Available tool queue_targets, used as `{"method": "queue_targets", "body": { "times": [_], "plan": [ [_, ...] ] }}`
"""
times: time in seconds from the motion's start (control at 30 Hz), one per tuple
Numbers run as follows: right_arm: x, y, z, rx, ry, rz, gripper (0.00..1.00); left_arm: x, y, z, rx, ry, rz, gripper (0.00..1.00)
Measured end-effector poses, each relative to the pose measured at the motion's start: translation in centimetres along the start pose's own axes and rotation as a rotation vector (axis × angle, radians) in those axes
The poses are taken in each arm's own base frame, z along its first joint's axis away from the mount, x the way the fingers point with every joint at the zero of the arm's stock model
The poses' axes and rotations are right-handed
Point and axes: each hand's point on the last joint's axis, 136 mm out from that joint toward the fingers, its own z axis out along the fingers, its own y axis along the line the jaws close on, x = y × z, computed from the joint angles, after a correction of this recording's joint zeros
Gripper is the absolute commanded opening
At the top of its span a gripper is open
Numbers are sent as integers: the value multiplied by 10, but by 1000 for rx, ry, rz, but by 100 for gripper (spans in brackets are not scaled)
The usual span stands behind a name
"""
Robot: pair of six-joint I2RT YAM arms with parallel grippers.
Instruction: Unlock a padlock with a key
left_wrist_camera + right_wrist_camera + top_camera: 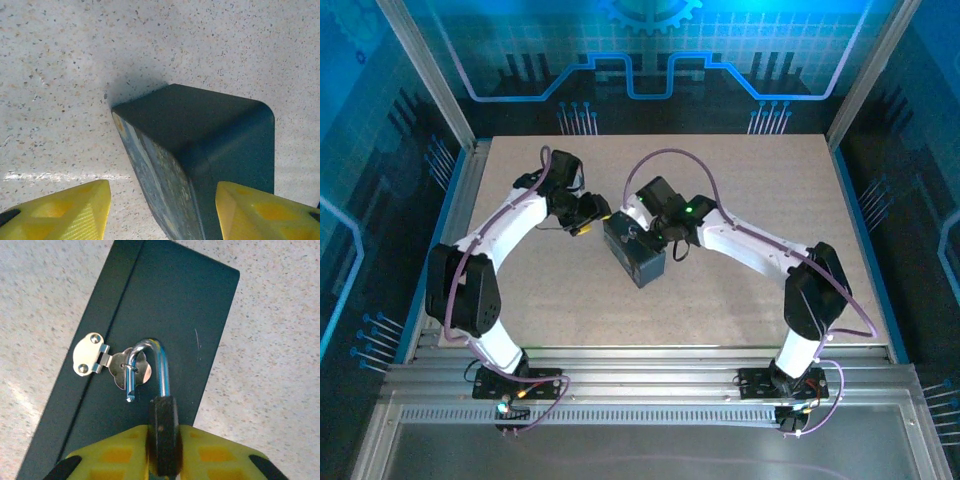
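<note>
The right end effector (pixel 164 445) grips the padlock (pixel 162 375) by its body, unlatched shackle hooked through the box (pixel 185 295) hasp (pixel 90 354); the left end effector (pixel 162 207) is spread wide astride a box corner.

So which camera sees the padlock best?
Right wrist camera: the padlock is close up in the right gripper, shackle through the box's hasp. From above it's too tiny to tell; left wrist faces the box's end.

White arms (pixel 510 222) — blk joints (pixel 465 290), purple cables (pixel 670 152)
</note>
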Motion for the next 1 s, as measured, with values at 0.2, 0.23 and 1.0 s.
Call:
{"method": "queue_targets", "body": {
  "times": [0.2, 0.23, 1.0],
  "plan": [
    [0, 4, 4, 66, 31, -115, 34, -1, 0, 2, 0, 0, 0, 58],
    [1, 4, 5, 75, 35, -130, 35, -1, -1, 2, 1, 0, 0, 58],
    [-19, -4, -59, -211, -195, 105, 48, -7, -3, 13, 6, 9, -6, 58]
  ]
}}
